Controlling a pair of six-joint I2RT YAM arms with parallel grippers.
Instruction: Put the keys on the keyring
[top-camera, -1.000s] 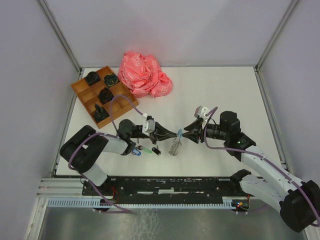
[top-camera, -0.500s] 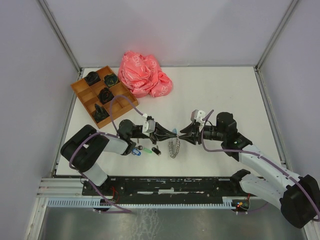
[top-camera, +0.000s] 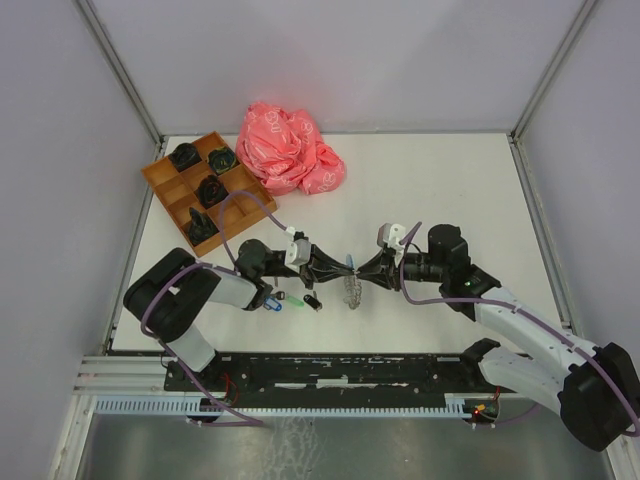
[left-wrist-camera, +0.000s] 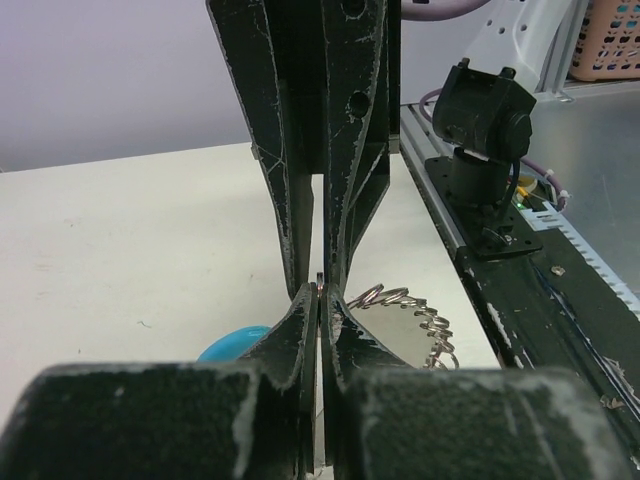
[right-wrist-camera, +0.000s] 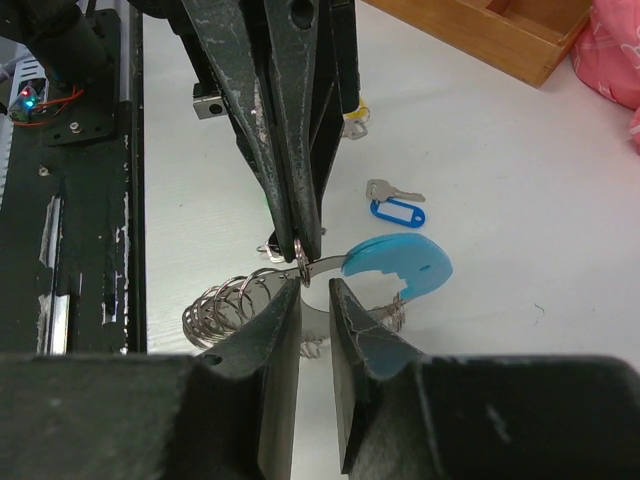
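Observation:
The keyring (top-camera: 350, 287) hangs well above the table between my two grippers. It is a silvery band with several wire rings (right-wrist-camera: 222, 305) and a light blue segment (right-wrist-camera: 400, 265). My left gripper (top-camera: 336, 267) is shut on a small metal ring (right-wrist-camera: 300, 262) at the band's end, seen edge-on between its tips (left-wrist-camera: 320, 290). My right gripper (top-camera: 364, 270) faces it tip to tip, jaws a little apart (right-wrist-camera: 315, 287), with the band in the gap. Loose keys lie on the table: a blue-tagged one (right-wrist-camera: 397, 212), a black-tagged one (top-camera: 312, 301) and a yellow-tagged one (right-wrist-camera: 355, 122).
A wooden compartment tray (top-camera: 165, 180) with black objects stands at the back left. A crumpled pink bag (top-camera: 290, 150) lies beside it. The black mounting rail (top-camera: 330, 368) runs along the near table edge.
My right gripper has moved left until its tips meet the left gripper's, and its jaws have narrowed. The keyring has swung slightly and bunched up. The left arm has held still.

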